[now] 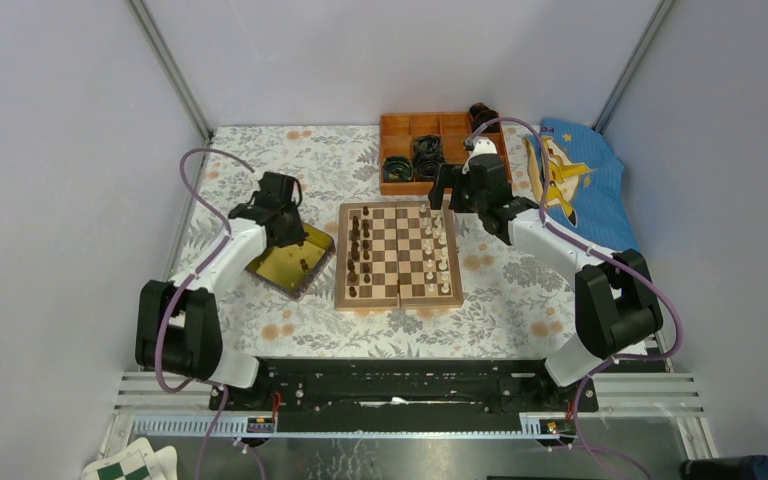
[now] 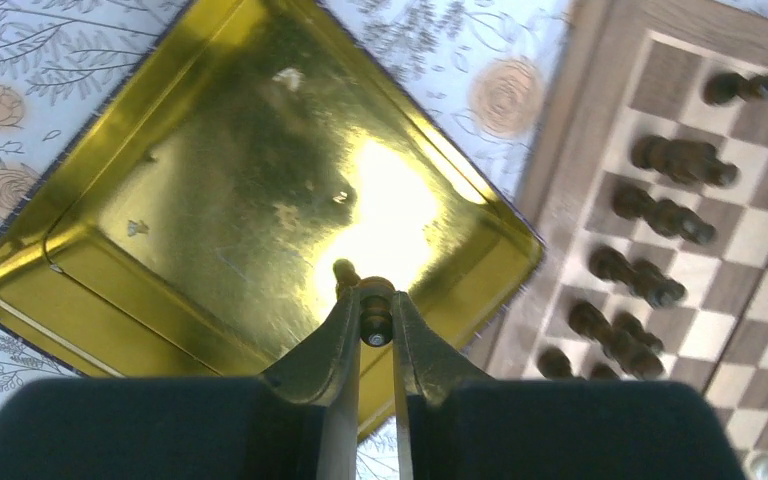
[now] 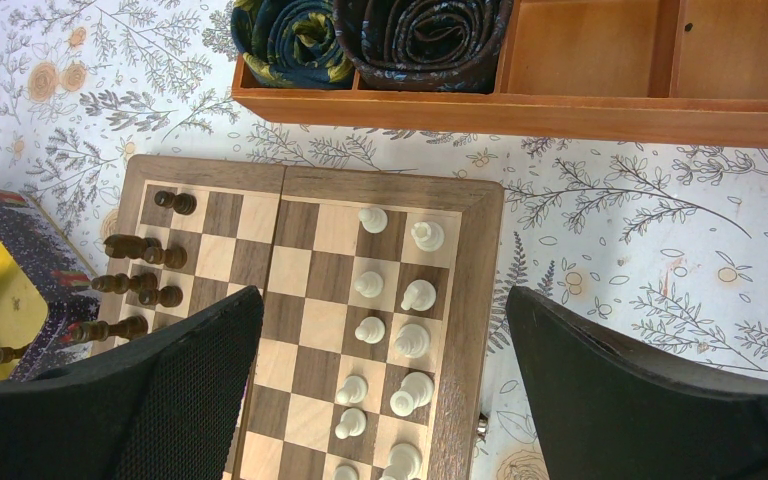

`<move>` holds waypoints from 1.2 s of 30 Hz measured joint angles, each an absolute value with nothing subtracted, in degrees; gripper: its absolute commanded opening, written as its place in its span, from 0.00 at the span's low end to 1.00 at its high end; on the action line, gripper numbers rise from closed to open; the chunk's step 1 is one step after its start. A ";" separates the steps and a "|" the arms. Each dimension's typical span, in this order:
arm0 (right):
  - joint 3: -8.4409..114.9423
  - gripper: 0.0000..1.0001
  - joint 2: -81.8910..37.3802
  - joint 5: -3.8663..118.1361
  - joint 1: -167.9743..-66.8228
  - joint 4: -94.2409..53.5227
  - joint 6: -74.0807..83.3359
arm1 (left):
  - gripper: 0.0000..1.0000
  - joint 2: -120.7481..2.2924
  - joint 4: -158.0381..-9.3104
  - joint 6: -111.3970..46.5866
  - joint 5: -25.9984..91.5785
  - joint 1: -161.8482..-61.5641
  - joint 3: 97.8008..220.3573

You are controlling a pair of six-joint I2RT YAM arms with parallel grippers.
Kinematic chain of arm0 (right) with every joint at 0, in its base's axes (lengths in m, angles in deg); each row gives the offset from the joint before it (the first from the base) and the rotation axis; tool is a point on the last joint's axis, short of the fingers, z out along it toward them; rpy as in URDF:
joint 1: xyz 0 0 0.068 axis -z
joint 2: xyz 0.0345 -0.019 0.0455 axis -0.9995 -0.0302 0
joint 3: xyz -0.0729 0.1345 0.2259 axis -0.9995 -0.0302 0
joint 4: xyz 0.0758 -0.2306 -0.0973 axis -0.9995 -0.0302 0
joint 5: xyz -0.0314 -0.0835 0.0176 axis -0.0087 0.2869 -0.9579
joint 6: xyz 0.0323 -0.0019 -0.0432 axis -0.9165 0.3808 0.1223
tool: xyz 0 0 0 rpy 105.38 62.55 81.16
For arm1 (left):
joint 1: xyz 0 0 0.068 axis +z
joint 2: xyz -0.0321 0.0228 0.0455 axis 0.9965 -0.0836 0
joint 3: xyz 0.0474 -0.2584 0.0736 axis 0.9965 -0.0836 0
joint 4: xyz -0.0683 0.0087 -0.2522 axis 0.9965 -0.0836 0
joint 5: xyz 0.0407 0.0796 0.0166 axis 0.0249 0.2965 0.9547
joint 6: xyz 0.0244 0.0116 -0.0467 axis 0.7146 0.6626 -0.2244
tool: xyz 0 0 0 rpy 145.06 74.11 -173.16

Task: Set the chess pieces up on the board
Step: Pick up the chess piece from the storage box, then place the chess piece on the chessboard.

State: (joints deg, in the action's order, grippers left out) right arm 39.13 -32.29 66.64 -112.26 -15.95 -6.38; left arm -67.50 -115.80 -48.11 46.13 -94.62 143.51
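Note:
The board [image 1: 398, 300] lies mid-table, with dark brown chess pieces [image 1: 358, 250] in two columns on its left side and pale cream pieces [image 1: 438, 250] on its right. My left gripper [image 1: 285, 228] hangs over the gold tray [image 1: 275, 268]. In the left wrist view the left gripper [image 2: 375, 298] is shut on a small dark brown piece [image 2: 376, 322] above the tray [image 2: 210, 180]. Another dark piece [image 1: 303, 264] lies in the tray. My right gripper [image 1: 450, 200] is open and empty over the board's far right part, above the cream pieces [image 3: 412, 340].
An orange compartmented box [image 1: 430, 128] with black coiled rolls [image 1: 415, 160] stands behind the board; it also shows in the right wrist view [image 3: 580, 60]. A blue printed cloth [image 1: 570, 170] lies at the back right. Floral tablecloth surrounds the board.

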 measured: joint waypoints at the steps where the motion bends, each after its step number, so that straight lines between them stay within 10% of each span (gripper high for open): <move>1: 39.13 1.00 -32.29 66.67 -112.26 -15.95 -6.38 | 0.02 -66.82 -116.34 -47.63 46.70 -95.82 143.95; 36: 39.00 1.00 -32.29 67.28 -112.26 -15.95 -6.36 | 0.01 -65.21 -124.91 -42.37 52.93 -136.32 146.26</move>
State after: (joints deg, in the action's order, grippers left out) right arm 39.00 -32.29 67.28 -112.26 -15.95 -6.36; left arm -65.21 -124.91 -42.37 52.93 -136.32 146.26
